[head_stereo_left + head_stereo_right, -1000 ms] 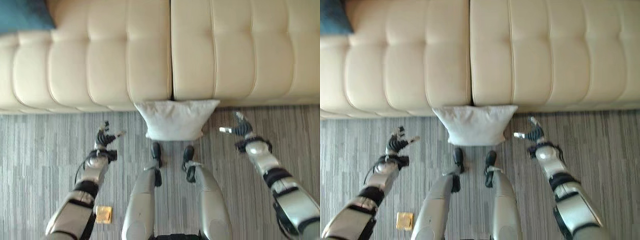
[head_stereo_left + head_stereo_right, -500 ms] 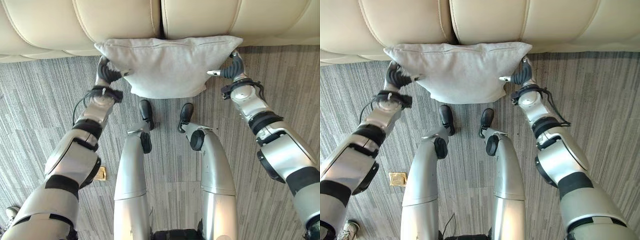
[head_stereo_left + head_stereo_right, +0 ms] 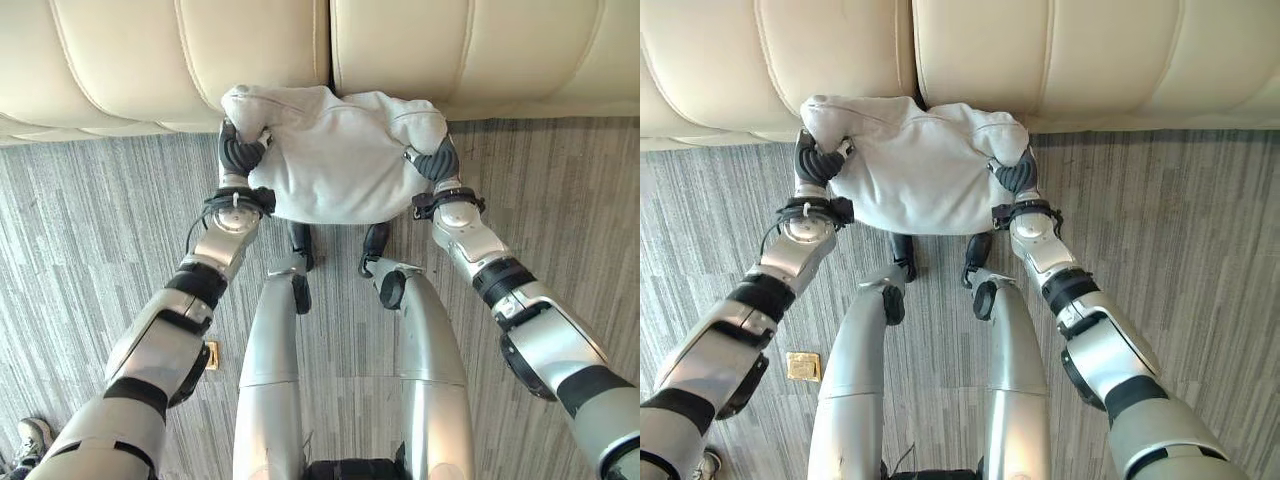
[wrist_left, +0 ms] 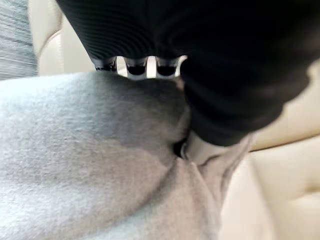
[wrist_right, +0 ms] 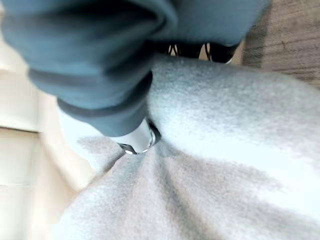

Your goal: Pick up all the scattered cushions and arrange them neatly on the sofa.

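A pale grey cushion (image 3: pixel 335 160) rests against the front of the cream sofa (image 3: pixel 180 60), just above the striped floor. My left hand (image 3: pixel 238 152) is shut on its left upper corner, fingers and thumb curled into the cloth. My right hand (image 3: pixel 438 160) is shut on its right upper corner in the same way. Both corners are bunched and folded inward. Up close, the left wrist view has the thumb (image 4: pixel 202 147) pressed into the grey cloth (image 4: pixel 90 160), and the right wrist view has the thumb (image 5: pixel 135 140) dug into the cushion (image 5: pixel 225 150).
The sofa's two seat cushions meet at a seam (image 3: pixel 329 50) right above the grey cushion. Grey striped carpet (image 3: pixel 80 250) spreads on both sides. A small yellow square (image 3: pixel 803 365) lies on the floor at the lower left.
Both hands have closed on the cushion's upper corners and drawn them inward, crumpling the cushion narrower. The view has shifted a little.
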Controlling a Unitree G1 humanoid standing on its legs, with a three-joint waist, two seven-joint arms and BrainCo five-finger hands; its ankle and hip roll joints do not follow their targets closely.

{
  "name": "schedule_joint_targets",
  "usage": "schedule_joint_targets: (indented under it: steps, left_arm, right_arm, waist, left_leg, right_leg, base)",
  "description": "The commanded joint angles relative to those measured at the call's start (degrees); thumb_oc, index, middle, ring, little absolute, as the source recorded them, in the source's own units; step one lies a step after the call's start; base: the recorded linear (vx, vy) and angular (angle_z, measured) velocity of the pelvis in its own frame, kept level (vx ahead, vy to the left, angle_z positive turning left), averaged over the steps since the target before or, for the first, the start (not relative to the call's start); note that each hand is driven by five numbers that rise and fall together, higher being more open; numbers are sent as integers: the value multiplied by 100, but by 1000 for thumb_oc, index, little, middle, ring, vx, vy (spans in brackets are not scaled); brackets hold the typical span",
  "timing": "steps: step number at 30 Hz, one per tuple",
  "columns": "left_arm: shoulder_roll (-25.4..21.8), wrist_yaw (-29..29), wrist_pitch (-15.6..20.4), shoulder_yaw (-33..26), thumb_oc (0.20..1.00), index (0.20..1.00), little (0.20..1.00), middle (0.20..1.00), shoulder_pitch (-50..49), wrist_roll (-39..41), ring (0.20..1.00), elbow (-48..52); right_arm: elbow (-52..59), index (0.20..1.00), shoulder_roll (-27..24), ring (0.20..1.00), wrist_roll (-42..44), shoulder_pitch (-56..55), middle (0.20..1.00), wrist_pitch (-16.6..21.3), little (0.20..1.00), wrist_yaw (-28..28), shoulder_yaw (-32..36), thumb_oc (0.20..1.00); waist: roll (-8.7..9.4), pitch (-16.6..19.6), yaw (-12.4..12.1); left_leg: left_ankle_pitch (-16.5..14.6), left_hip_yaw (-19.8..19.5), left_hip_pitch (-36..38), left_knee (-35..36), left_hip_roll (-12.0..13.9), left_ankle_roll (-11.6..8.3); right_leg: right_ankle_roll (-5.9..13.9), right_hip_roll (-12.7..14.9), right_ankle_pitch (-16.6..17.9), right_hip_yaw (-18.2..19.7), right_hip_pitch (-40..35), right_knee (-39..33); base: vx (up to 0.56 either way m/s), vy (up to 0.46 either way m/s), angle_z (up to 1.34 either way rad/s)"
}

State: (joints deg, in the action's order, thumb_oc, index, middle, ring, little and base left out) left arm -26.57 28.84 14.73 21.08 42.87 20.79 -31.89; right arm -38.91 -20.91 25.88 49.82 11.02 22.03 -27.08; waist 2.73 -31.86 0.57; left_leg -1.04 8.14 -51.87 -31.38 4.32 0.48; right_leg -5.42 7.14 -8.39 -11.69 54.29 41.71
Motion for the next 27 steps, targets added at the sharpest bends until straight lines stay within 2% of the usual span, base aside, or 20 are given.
schedule_joint_targets:
  steps: [1, 2, 3, 5, 6, 9, 10, 12, 15, 18, 22, 25, 26, 27]
  left_arm:
    - [527, -141, 658, 153, 200, 200, 200, 200, -81, -547, 200, 583]
    - [563, -195, 655, 117, 200, 200, 200, 200, -367, -600, 200, 823]
    - [563, -237, 665, 58, 200, 200, 200, 200, -633, -674, 200, 1060]
    - [597, -400, 666, 26, 200, 200, 200, 200, -1270, -731, 200, 1527]
    - [568, -573, 682, -41, 200, 200, 200, 200, -1834, -796, 200, 1871]
    - [515, -877, 720, -67, 200, 200, 200, 200, -2630, -752, 200, 2383]
    - [514, -878, 717, -67, 200, 200, 200, 200, -2637, -752, 200, 2390]
    - [400, -1092, 752, -115, 200, 200, 200, 200, -3254, -732, 200, 2847]
    - [322, -1142, 803, -183, 200, 200, 200, 200, -3536, -733, 200, 3097]
    - [107, -1206, 843, -245, 200, 200, 200, 200, -3874, -839, 200, 3533]
    - [38, -1181, 844, -281, 200, 200, 200, 200, -3914, -854, 200, 3591]
    - [7, -1198, 812, -270, 200, 200, 200, 200, -3927, -844, 200, 3612]
    - [-10, -1231, 778, -249, 200, 200, 200, 200, -3940, -856, 200, 3628]
    - [-34, -1255, 763, -254, 200, 200, 200, 200, -3956, -861, 200, 3645]
  right_arm:
    - [956, 200, 481, 200, -235, -158, 200, 780, 200, -417, -31, 200]
    - [1274, 200, 471, 200, -290, -436, 200, 783, 200, -491, 20, 200]
    - [1594, 200, 446, 200, -341, -708, 200, 800, 200, -589, 54, 200]
    - [2252, 200, 385, 200, -507, -1336, 200, 773, 200, -791, 44, 200]
    - [2785, 200, 312, 200, -607, -1862, 200, 812, 200, -1032, 31, 200]
    - [3616, 200, 99, 200, -681, -2613, 200, 808, 200, -1411, 55, 200]
    - [3624, 200, 97, 200, -682, -2621, 200, 804, 200, -1412, 56, 200]
    - [4217, 200, -110, 200, -537, -3217, 200, 810, 200, -1753, 65, 200]
    - [4507, 200, -231, 200, -435, -3485, 200, 817, 200, -1954, 58, 200]
    - [4928, 200, -257, 200, -203, -3672, 200, 800, 200, -2159, -65, 200]
    - [4954, 200, -237, 200, -126, -3552, 200, 756, 200, -2165, -154, 200]
    - [4996, 200, -218, 200, -170, -3401, 200, 739, 200, -2140, -199, 200]
    - [5028, 200, -173, 200, -231, -3328, 200, 732, 200, -2119, -214, 200]
    - [5069, 200, -173, 200, -250, -3314, 200, 725, 200, -2126, -221, 200]
  waist:
    - [-139, 820, 77]
    - [-133, 849, 78]
    - [-124, 878, 74]
    - [-107, 937, 88]
    - [-95, 1051, 85]
    - [-91, 1248, 108]
    - [-97, 1257, 108]
    - [-72, 1477, 136]
    - [-44, 1664, 145]
    - [-15, 2087, 121]
    - [17, 2166, 50]
    - [30, 2192, -3]
    - [28, 2163, -60]
    - [32, 2140, -68]
  left_leg:
    - [-549, -400, 485, 174, 98, -281]
    - [-503, -387, 798, 391, 93, -297]
    - [-303, -328, 1009, 615, 103, -277]
    - [-247, -294, 1618, 948, 100, -302]
    - [-190, -261, 2188, 1294, 76, -337]
    - [-166, -212, 2911, 1645, 57, -348]
    - [-134, -215, 2916, 1680, 61, -348]
    - [-170, -144, 3510, 1891, 62, -367]
    - [-168, -105, 3809, 2031, 38, -368]
    - [-345, 20, 4471, 2247, -98, -319]
    - [-520, 101, 4576, 2131, -148, -237]
    - [-693, 139, 4591, 2016, -226, -109]
    - [-781, 181, 4611, 1984, -315, 20]
    - [-810, 182, 4626, 1979, -356, 90]
  right_leg:
    - [848, 16, -476, 691, -450, -138]
    - [860, 4, -422, 671, -762, -384]
    - [845, 6, -203, 604, -981, -629]
    - [893, 20, -104, 541, -1617, -1023]
    - [956, 6, -6, 524, -2203, -1423]
    - [1031, 1, 100, 458, -3011, -1962]
    - [1029, -7, 135, 452, -3021, -2004]
    - [1101, 8, 174, 434, -3660, -2368]
    - [1146, -16, 250, 446, -4004, -2619]
    - [1284, 12, 361, 530, -4704, -3102]
    - [1363, 46, 411, 708, -4827, -3143]
    - [1501, 129, 486, 832, -4757, -2950]
    - [1666, 211, 715, 906, -4607, -2533]
    - [1719, 238, 812, 949, -4506, -2223]
  base:
    - [76, 27, -9]
    - [15, 41, -9]
    - [47, 40, -8]
    - [138, 53, -7]
    - [234, 70, -6]
    - [195, 58, -7]
    - [117, 52, -4]
    - [210, 94, 2]
    - [188, 80, -6]
    - [301, 169, -16]
    - [128, 129, -24]
    - [99, 176, -20]
    - [100, 231, -22]
    - [102, 226, -29]
